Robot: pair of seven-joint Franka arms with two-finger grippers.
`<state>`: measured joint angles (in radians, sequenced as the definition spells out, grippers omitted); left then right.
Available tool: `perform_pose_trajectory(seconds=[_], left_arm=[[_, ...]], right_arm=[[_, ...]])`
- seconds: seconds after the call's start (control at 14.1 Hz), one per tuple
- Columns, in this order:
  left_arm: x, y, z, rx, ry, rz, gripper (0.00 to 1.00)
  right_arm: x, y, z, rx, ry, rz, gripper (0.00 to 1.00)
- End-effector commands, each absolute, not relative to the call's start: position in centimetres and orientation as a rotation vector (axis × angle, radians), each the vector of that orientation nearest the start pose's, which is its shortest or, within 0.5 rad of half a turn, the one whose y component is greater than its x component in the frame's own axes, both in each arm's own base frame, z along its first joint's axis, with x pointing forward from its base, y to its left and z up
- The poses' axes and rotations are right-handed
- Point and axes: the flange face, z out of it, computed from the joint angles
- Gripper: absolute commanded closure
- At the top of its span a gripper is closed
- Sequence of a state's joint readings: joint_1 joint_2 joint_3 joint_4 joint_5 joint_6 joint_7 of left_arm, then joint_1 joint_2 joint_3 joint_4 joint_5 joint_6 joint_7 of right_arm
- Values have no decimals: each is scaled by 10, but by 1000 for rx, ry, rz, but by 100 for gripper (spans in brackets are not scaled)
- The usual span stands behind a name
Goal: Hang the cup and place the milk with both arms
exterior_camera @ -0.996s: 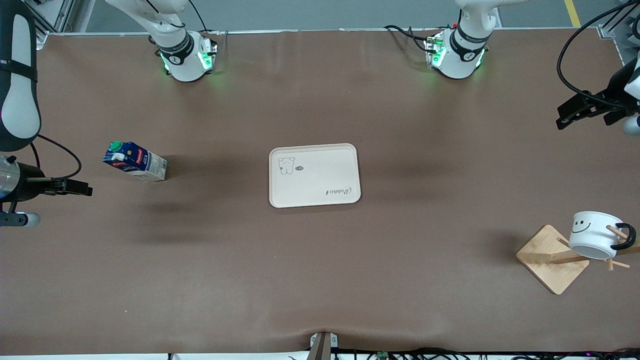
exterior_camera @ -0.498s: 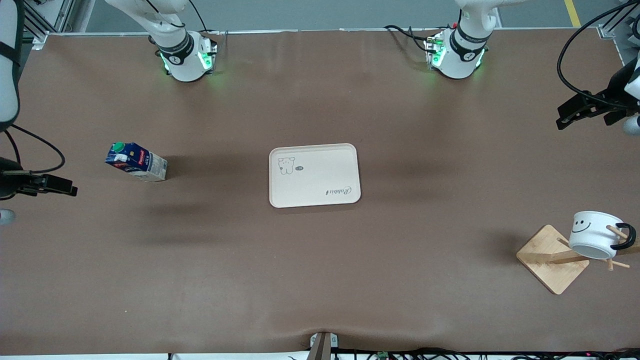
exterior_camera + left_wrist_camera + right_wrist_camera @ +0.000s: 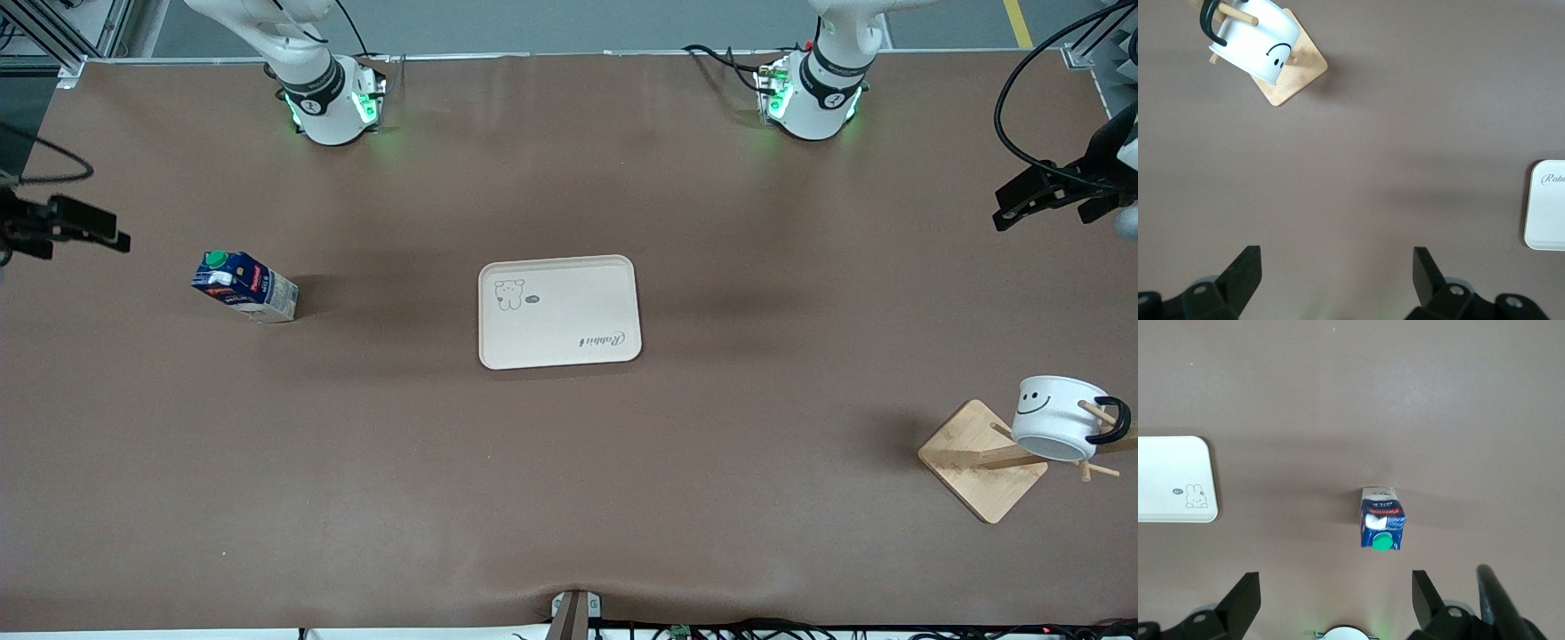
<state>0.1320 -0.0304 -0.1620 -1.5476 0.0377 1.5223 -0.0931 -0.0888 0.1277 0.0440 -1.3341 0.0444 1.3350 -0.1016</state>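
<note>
- Now the cup (image 3: 1058, 418) hangs on a wooden rack (image 3: 982, 460) at the left arm's end of the table, nearer the front camera than the tray; a peg passes through its black handle and the smiley faces up.
- From the left wrist view the cup (image 3: 1258, 40) sits tilted on the peg, over the rack's square base (image 3: 1293, 70).
- Upright on the brown table (image 3: 569, 498) stands the milk (image 3: 243, 286), toward the right arm's end, well apart from the tray and level with it in depth.
- Seen from the right wrist, the milk (image 3: 1382, 518) shows its green cap and dark blue top, with bare table all around it.
- Between the two, at the table's middle, lies the white tray (image 3: 559, 311) with nothing on it; a small animal drawing marks one corner.
- Up in the air at the table's edge by the right arm's end is the right gripper (image 3: 84, 229), its fingers (image 3: 1241, 603) spread wide and holding nothing.
- Likewise raised, the left gripper (image 3: 1031, 197) is over the table's edge at the left arm's end, its fingers (image 3: 1245, 273) wide apart and holding nothing.
- Both green-lit bases stand along the table's edge farthest from the front camera.
</note>
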Motion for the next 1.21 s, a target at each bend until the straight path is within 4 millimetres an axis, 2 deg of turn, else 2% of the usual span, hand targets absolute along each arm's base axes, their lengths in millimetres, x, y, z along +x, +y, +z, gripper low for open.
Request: perform_pose_trajectory(seconds=[0.0,0.21,0.28,0.43,0.57,1.14], left_arm=[[539,-12,657,-3125,-99,-41,0],[539,-12,660,-3126,-99,-51,0],[539,-12,660,-3126,-97,-51,0],[539,-12,660,-3126,-97,-51,0],[539,-12,660,-3126,-97,-51,0],[539,-13,661,-3131,-97,-55,0]], right_arm=[[535,-16,629,-3081,-91,144,0],[510,-11,631,-3094,-104,79,0],[509,-13,630,-3096,-104,74,0],[518,-17,630,-3135,-163,10,0],[522,-26,628,-3148,-368,-3,0],[524,-29,625,-3128,-369,15,0]])
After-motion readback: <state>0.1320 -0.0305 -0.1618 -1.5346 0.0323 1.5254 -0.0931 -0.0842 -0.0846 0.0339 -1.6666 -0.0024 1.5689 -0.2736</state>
